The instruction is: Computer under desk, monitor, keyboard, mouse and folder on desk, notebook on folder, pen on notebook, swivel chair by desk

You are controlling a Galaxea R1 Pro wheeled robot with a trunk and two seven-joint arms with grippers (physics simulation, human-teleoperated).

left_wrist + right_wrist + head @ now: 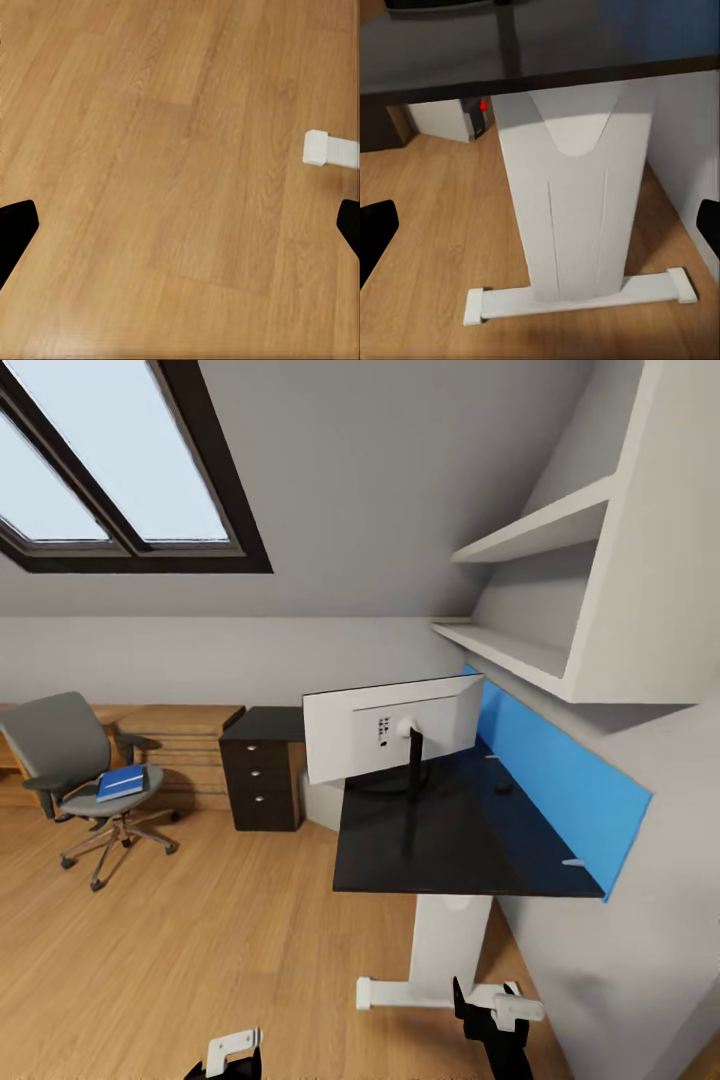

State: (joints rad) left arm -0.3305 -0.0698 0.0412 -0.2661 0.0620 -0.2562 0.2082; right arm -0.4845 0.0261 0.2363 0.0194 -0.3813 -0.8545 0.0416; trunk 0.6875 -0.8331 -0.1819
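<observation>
The black desk [470, 850] stands on a white leg [577, 202] along the right wall. On it the monitor [392, 726] shows its pale back. A small dark lump, perhaps the mouse [503, 788], lies near the blue panel. The light-grey computer [444, 120] with its red mark sits under the desk. At the left, away from the desk, is the swivel chair [62, 745] with a blue folder [122, 782] on its seat. My left gripper [180, 229] hangs open over bare floor. The right gripper [540, 229] is open, facing the desk leg. Keyboard, notebook and pen are out of view.
Black round-knobbed drawers [262, 780] end the desk's far wing, beside a light wooden dresser [185, 745]. White shelves [540, 530] jut out above the desk under a sloped ceiling. The desk's white foot [330, 148] lies on the wood floor [200, 930].
</observation>
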